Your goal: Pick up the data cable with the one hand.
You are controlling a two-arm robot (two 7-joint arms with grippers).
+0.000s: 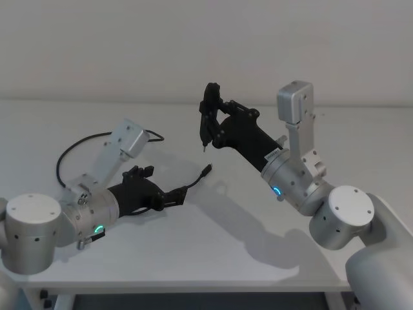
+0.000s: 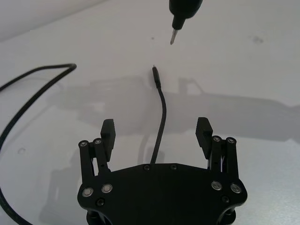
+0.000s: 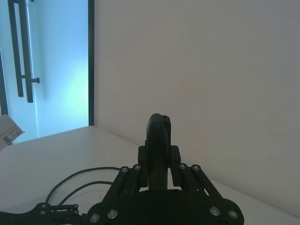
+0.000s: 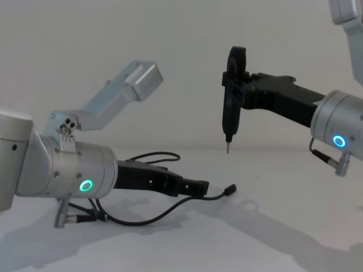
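The data cable (image 2: pixel 164 112) lies looped across the bench's (image 1: pixel 213 258) left side, its plug end running between the wide-spread fingers of the low left gripper (image 2: pixel 156 126), which should close squarely on it, while the right gripper (image 4: pixel 241 85) clamps a black pen-like tool (image 4: pixel 229 120) aloft

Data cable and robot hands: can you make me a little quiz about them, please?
1. True or false: the left gripper is shut on the data cable.
2. What does the right gripper hold? A: a black pointed tool. B: a cup. C: nothing.
3. Fill in: the tool's tip points ____ toward the table.
Key: 1 false, it is open; 2 A; 3 down.
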